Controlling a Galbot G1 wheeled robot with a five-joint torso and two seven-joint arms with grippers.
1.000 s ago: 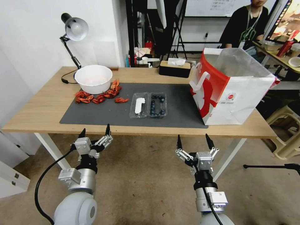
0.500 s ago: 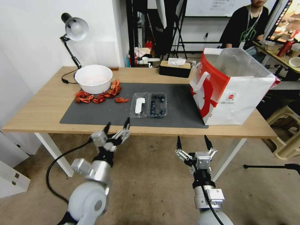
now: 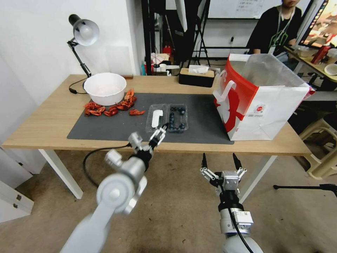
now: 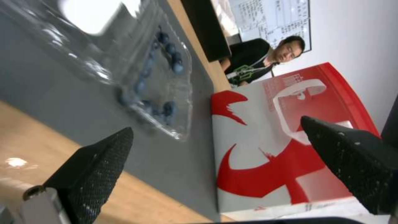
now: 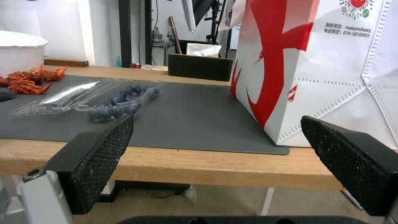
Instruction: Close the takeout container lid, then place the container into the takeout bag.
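Since a second earlier, the left gripper had swung forward to the near edge of the takeout container — fingers wide. It lay open on the grey mat, takeout bag well to its right. Right gripper waited low — fingers wide.

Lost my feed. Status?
Left gripper open at clamshell's near edge; right gripper open, in front of table edge. Takeout container open flat on mat. Takeout bag upright. Nothing between.
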